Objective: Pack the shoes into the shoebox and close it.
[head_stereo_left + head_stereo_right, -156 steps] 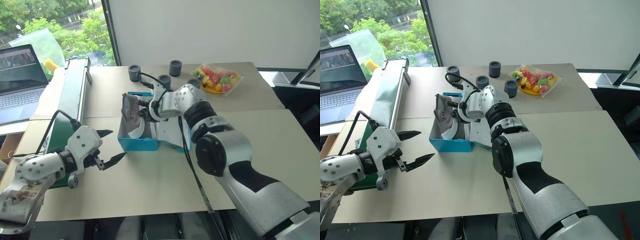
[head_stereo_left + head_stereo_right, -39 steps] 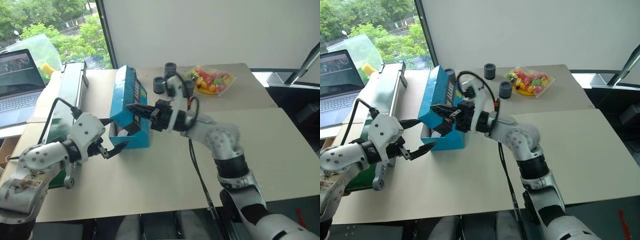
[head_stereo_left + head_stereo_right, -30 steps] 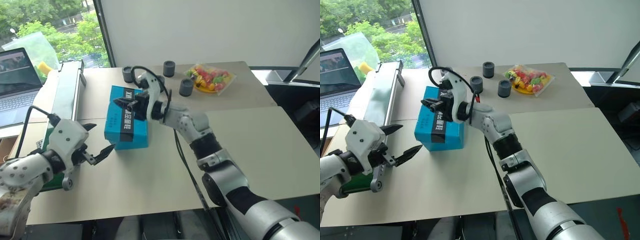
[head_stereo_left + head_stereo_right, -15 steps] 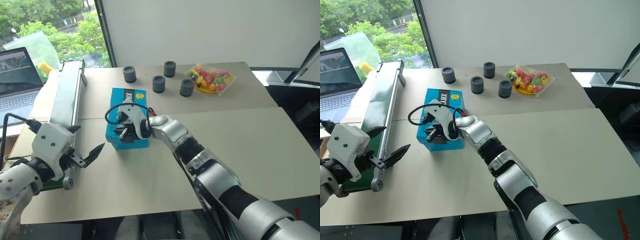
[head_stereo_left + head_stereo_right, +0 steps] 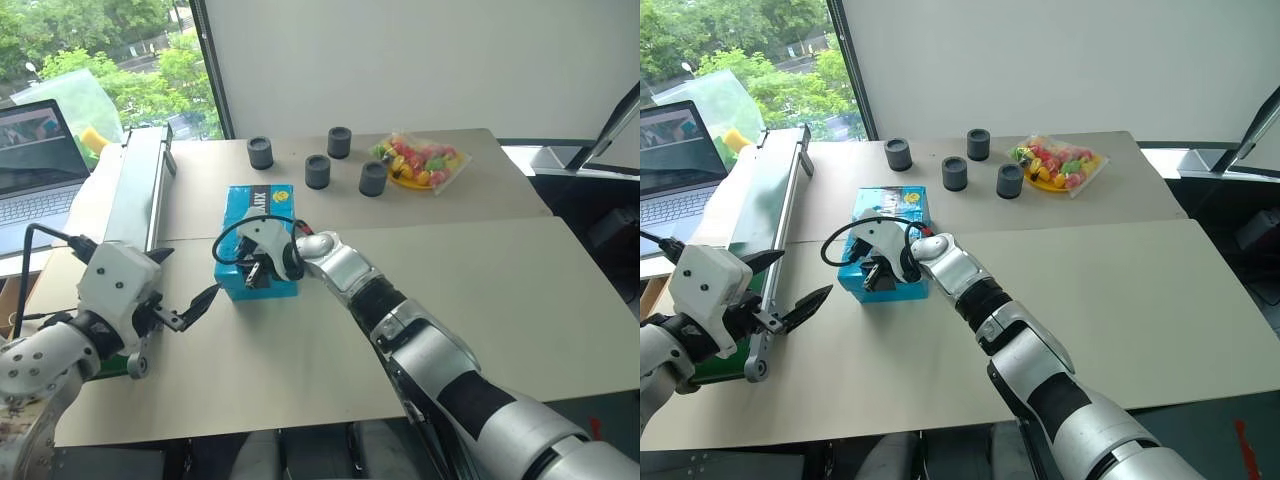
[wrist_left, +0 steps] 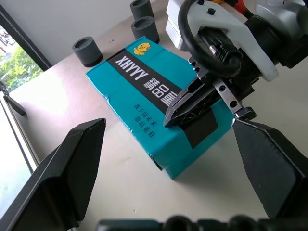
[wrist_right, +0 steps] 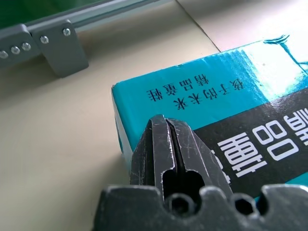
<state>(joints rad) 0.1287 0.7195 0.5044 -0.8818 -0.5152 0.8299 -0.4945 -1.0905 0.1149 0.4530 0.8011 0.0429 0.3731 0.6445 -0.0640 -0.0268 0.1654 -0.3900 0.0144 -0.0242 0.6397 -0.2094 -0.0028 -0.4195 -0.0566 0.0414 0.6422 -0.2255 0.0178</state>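
Observation:
The turquoise shoebox (image 5: 255,238) lies shut on the table, its lid with white lettering facing up. The shoes are hidden. My right gripper (image 5: 252,272) is shut with nothing in it, and its tips (image 6: 175,115) rest against the lid at the near end by the black label (image 7: 250,144). In the right wrist view the shut fingers (image 7: 166,139) point over the lid's corner. My left gripper (image 5: 185,280) stands open to the left of the box, apart from it, with its wide black fingers (image 6: 62,168) on either side of the box in the left wrist view.
A long green conveyor (image 5: 130,195) runs along the left, with a laptop (image 5: 35,150) beyond it. Several dark grey cylinders (image 5: 318,170) stand behind the box. A bag of colourful toy fruit (image 5: 420,160) lies at the back right.
The lid has swung down and the box is now shut. My right gripper shifted and rolled onto the lid's near end. The left gripper stays open beside the box.

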